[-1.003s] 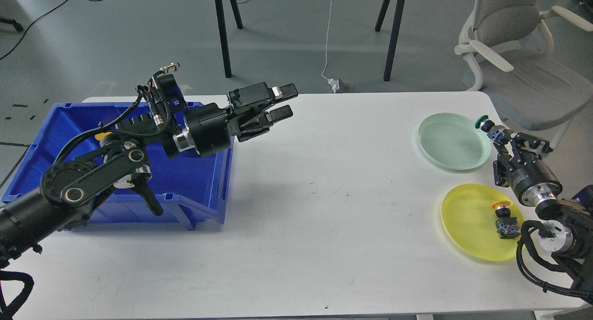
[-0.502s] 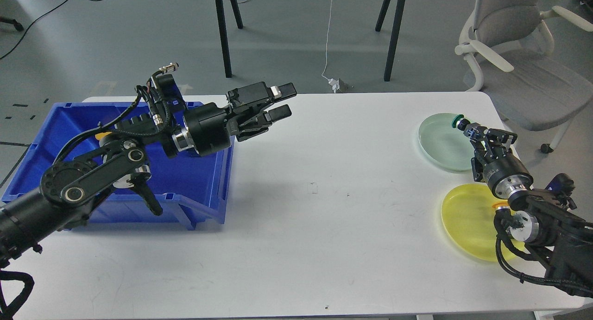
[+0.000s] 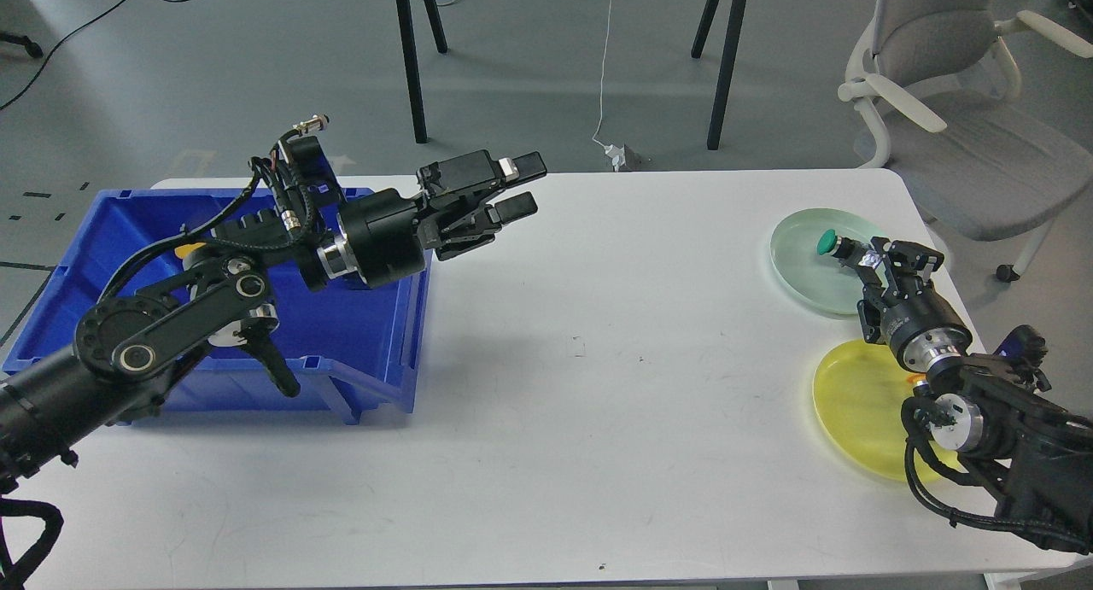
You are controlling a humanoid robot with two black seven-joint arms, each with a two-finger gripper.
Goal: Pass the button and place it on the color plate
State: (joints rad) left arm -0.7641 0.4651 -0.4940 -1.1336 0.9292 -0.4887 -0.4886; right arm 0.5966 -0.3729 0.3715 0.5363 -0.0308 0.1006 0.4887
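Note:
My right gripper [image 3: 862,259] is shut on a green-capped button [image 3: 827,243] and holds it over the pale green plate [image 3: 803,270] at the table's right side, cap pointing left. A yellow plate [image 3: 858,402] lies nearer to me; my right arm covers most of the yellow-capped button on it, of which only an orange sliver [image 3: 912,374] shows. My left gripper [image 3: 521,186] is open and empty, held above the table just right of the blue bin [image 3: 376,342].
The blue bin stands at the table's left, with a yellow thing [image 3: 186,250] partly seen inside it behind my left arm. An office chair [image 3: 956,112] stands past the table's far right corner. Table legs stand beyond the far edge.
My right gripper has carried the green button left and down, from beyond the green plate's right rim to over the plate. My right arm now hides the yellow-plate button. The left arm has hardly moved.

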